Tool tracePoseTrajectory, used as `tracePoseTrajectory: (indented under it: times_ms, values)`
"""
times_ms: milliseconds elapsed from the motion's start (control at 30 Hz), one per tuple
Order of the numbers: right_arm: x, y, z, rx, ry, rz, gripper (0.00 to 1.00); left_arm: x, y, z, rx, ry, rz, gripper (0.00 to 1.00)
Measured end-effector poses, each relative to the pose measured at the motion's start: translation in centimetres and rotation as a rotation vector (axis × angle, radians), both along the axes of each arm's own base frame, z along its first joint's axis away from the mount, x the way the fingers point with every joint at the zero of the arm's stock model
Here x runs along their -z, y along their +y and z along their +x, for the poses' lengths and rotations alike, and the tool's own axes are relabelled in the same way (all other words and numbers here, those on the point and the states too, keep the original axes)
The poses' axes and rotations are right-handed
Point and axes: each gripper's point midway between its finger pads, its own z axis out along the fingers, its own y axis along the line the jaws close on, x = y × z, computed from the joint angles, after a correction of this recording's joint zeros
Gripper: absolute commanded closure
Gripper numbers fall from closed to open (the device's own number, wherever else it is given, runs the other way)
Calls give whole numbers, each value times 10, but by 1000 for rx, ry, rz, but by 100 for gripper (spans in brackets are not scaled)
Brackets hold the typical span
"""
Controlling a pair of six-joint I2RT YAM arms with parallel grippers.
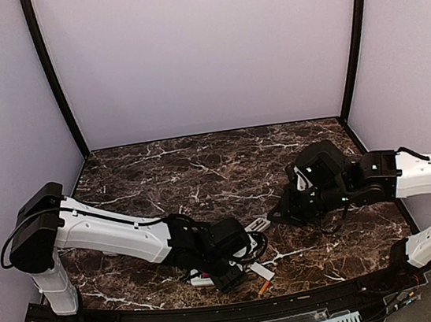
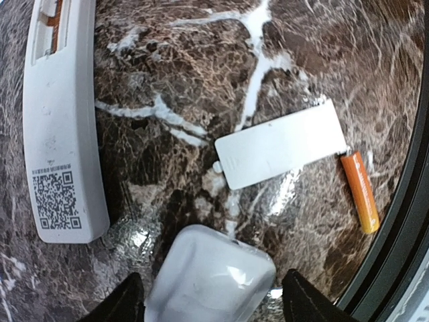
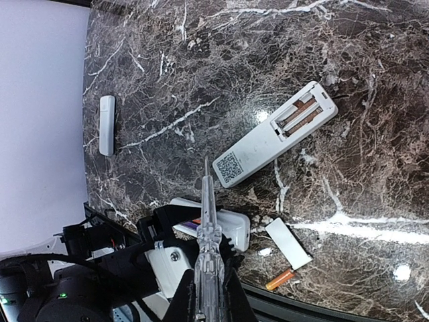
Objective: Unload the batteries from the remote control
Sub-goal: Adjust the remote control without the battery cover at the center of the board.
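Note:
Two white remote controls lie face down near the table's front. One (image 3: pixel 278 137) has a QR code and an open bay showing orange batteries (image 3: pixel 301 114); its QR end (image 2: pixel 60 134) also shows in the left wrist view. My left gripper (image 2: pixel 214 295) is open and straddles the end of the other remote (image 2: pixel 208 278), with thin gaps at both fingers. That remote (image 3: pixel 218 228) shows purple and red in its bay. A loose orange battery (image 2: pixel 360 191) lies beside a flat white cover (image 2: pixel 281 144). My right gripper (image 3: pixel 209 279) is shut on a clear screwdriver (image 3: pixel 206 221), tip above the table.
The black front rim (image 2: pixel 402 241) runs right beside the loose battery (image 1: pixel 262 288) and cover (image 1: pixel 263 272). A small white piece (image 3: pixel 106 124) lies far off by the purple wall. The left arm (image 1: pixel 129 232) reaches across the front of the table.

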Motion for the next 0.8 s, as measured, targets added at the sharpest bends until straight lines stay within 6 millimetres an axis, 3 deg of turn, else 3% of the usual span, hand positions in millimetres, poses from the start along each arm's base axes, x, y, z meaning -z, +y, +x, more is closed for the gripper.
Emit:
tracePoseTrajectory:
  times_ms: [133, 233, 467, 600, 800]
  values:
    - [2, 3, 4, -21, 0, -24, 100, -1, -1, 4, -7, -22, 4, 48]
    - [-8, 9, 8, -37, -22, -14, 100, -2, -1, 7, -35, -31, -3, 58]
    - [-21, 12, 13, -47, -53, 1, 100, -7, 10, 18, -218, -48, -6, 68]
    - [-21, 12, 13, -48, -55, 0, 100, -12, 34, 35, -403, -34, 8, 70]
    - [-22, 9, 11, -43, -55, 9, 100, -29, 83, 76, -750, -12, -20, 69]
